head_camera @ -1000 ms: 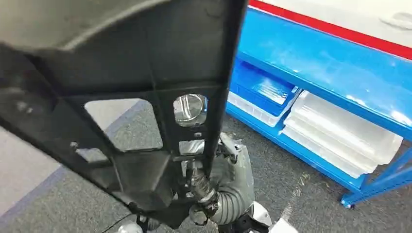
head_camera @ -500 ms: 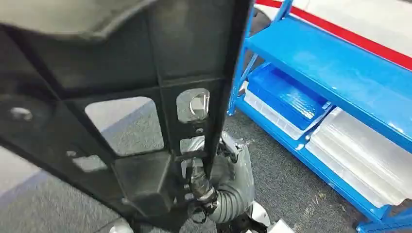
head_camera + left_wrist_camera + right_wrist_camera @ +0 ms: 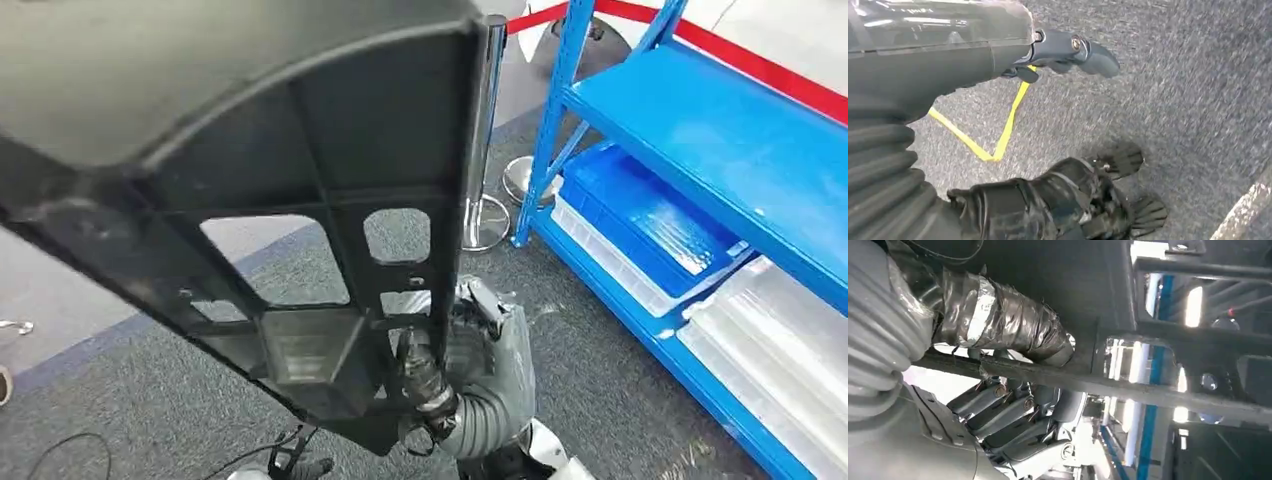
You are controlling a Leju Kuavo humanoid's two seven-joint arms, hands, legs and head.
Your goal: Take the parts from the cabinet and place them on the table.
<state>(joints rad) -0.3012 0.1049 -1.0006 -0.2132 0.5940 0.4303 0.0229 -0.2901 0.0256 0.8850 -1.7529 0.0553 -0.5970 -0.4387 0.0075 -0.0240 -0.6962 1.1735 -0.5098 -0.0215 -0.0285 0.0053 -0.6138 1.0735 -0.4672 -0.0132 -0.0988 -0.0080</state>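
A: How far along is it?

B: Midway, I'd judge. The black ribbed part [image 3: 300, 200] is out of the cabinet, carried high before the head camera. The right hand [image 3: 1013, 390] is clamped on one of its ribs. No worktop is in sight, so the placing is left.

A: The left hand [image 3: 1068, 50]?

B: Hanging over grey carpet [image 3: 1173, 100], fingers spread, empty.

A: Any writing?

B: None readable. A blue rack [image 3: 700, 130] with trays stands beside.

The big black part [image 3: 300, 200] I'm carrying runs off the head view's top & left edges and hides most of my right hand [image 3: 425, 375], w/ its fingers [image 3: 998, 412] half buried behind a rib.
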